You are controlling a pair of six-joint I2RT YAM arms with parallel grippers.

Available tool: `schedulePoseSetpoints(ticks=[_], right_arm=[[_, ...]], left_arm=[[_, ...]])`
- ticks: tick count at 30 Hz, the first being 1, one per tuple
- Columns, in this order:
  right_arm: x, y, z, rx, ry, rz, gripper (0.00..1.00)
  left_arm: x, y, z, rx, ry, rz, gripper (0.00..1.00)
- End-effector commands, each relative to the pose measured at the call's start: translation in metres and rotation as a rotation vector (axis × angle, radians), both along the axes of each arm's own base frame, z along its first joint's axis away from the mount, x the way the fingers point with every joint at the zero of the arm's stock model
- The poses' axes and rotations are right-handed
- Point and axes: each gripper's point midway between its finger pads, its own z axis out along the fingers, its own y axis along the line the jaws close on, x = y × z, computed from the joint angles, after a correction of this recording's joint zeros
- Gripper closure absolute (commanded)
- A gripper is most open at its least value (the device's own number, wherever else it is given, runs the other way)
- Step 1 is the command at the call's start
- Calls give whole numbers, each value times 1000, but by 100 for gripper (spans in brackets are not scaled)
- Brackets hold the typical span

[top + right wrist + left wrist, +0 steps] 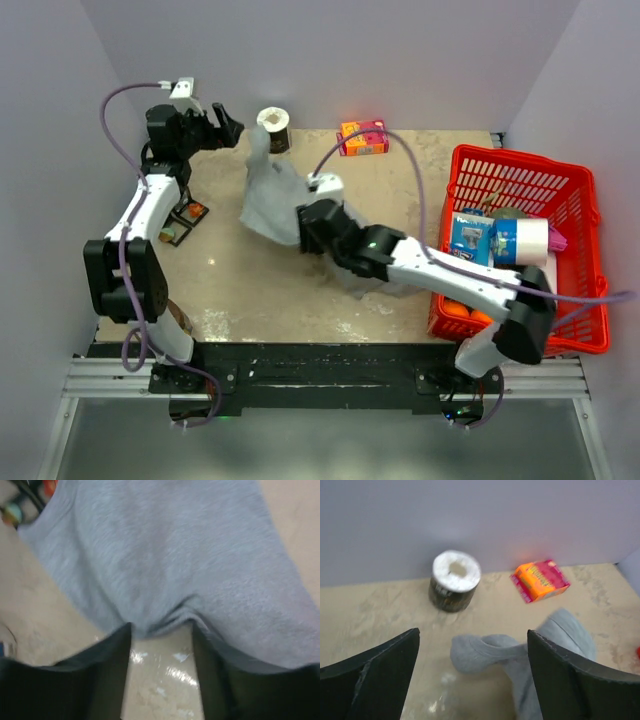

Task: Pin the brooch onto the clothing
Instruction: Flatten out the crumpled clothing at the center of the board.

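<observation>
The beige surface is carrying everything but the garment. A red plastic basket is sitting at its right edge, holding packaged goods. The grey tank top is in the air over the middle, one strap reaching toward the far side. The right gripper is high up at an edge of the garment, jaws apart, with the puckered hem at their tips. The left gripper is hanging at the far left, jaws spread wide and gripping nothing. A dark roll and an orange box are standing by the far wall. Small dark holders with orange specks are lying left of the garment; whether one is the brooch, I cannot tell.
</observation>
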Motion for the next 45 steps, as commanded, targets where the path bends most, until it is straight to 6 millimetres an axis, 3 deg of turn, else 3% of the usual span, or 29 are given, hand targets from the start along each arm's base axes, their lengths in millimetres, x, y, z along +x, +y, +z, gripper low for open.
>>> schedulePoseSetpoints(ticks=[1,2,4,5,7,13,16,18,19,22,26,34,45], right_arm=[[-21,49,-3,64,52,117,31],[-23,47,-7,62,55,127,28],[-26,43,5,101,31,135,25],[-29,36,-5,82,39,127,24],[-33,23,-7,82,35,114,24],[-56,-25,-86,-52,159,38,24],[-58,-55,-117,-103,210,-40,23],[-57,-69,-125,-77,242,-76,24],[-53,-86,-138,-86,267,-115,24],[-44,-108,-140,-39,267,-173,26],[-35,-122,-142,-37,255,-198,28],[-29,-116,-178,-111,330,-181,38],[-41,-110,-197,-80,392,-147,46]], left_arm=[[-2,15,-39,-3,189,39,1],[-10,14,-41,-16,198,41,1],[-20,16,-43,-28,198,59,1],[-31,14,-43,-43,181,62,1],[-45,10,-47,-64,187,45,1],[-115,-35,-75,-46,220,-91,1],[-141,-50,-98,50,242,-116,1],[-154,-64,-106,112,271,-150,1],[-156,-67,-108,128,278,-156,1],[-160,-77,-108,135,283,-200,1],[-159,-77,-109,137,293,-204,1],[-160,-74,-105,148,277,-186,1],[-161,-76,-99,135,262,-195,1]])
